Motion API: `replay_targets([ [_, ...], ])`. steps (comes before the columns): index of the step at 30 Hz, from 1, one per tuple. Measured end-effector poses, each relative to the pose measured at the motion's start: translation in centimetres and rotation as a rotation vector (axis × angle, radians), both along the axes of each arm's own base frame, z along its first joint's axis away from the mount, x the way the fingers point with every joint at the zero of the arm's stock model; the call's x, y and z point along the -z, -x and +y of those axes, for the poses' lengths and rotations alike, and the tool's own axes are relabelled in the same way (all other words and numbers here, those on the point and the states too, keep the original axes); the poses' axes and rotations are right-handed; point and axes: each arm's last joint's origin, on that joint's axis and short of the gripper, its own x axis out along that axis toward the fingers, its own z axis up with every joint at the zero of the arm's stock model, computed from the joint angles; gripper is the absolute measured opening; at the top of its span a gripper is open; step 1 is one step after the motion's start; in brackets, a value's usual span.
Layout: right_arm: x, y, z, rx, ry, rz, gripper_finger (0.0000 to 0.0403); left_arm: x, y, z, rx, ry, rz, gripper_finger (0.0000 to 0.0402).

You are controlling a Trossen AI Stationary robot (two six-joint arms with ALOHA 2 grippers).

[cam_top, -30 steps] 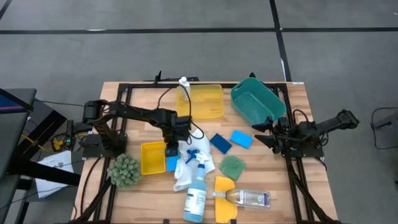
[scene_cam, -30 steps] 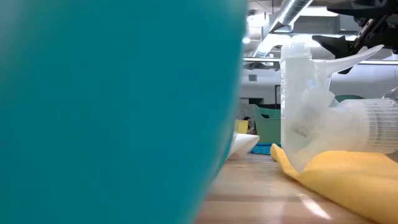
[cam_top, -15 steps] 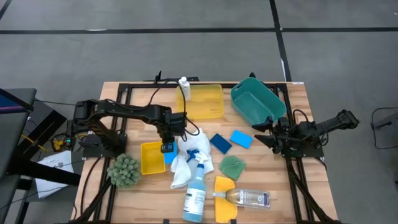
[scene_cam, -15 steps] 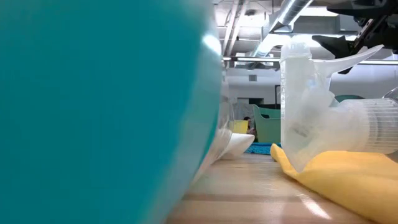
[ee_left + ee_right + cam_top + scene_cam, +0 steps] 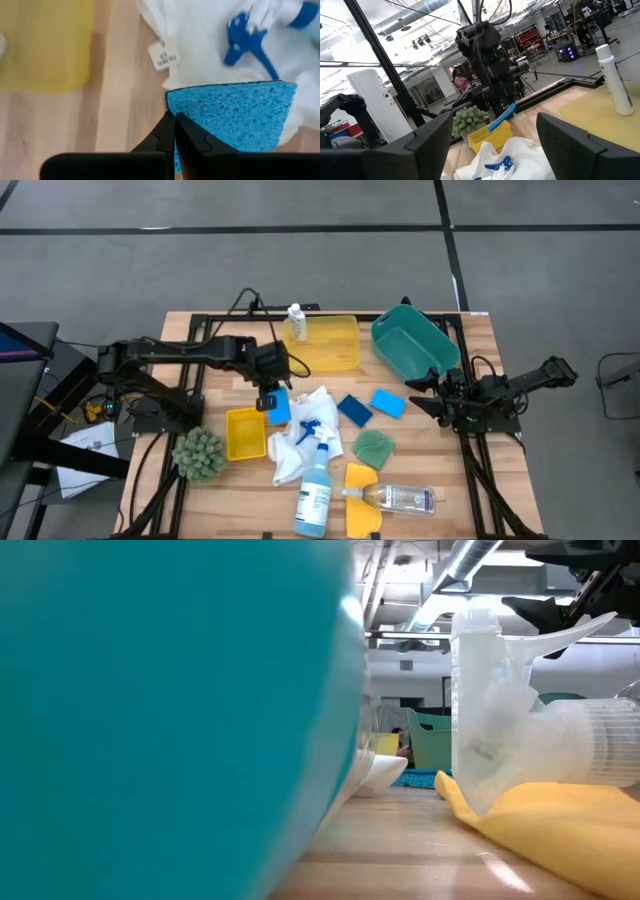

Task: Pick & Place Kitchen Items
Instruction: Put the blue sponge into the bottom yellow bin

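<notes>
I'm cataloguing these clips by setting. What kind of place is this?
Probably a robotics lab or workshop, not a kitchen: exposed ceiling ducts, equipment racks behind, and a wooden table on a bare grey floor.

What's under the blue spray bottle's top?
A crumpled white cloth lies under the spray bottle near its trigger end, and the bottle's lower part rests on the wooden table. Anything beneath the cloth is hidden.

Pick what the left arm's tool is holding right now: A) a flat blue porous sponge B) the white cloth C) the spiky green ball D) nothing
A: the left tool is pinched shut on the edge of a flat blue porous sponge, lifted above the white cloth.
</notes>
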Motion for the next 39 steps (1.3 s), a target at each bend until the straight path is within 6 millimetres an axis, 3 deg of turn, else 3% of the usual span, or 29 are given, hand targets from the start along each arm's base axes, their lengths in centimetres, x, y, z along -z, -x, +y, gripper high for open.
replay_targets([
  [12,0.1,0.0,0.0,0.0,0.002,0.005,0.0278,-0.7,0.3,-0.1,0.019,-0.013,-0.034,0.0],
  [25,0.1,0.0,0.0,0.0,0.002,0.006,0.0278,-0.1,1.9,-0.4,-0.011,0.121,0.123,0.0],
  [39,0.2,0.0,0.0,-0.002,0.003,0.02,0.0278,0.1,2.6,-2.5,-0.009,0.227,0.225,0.0],
])
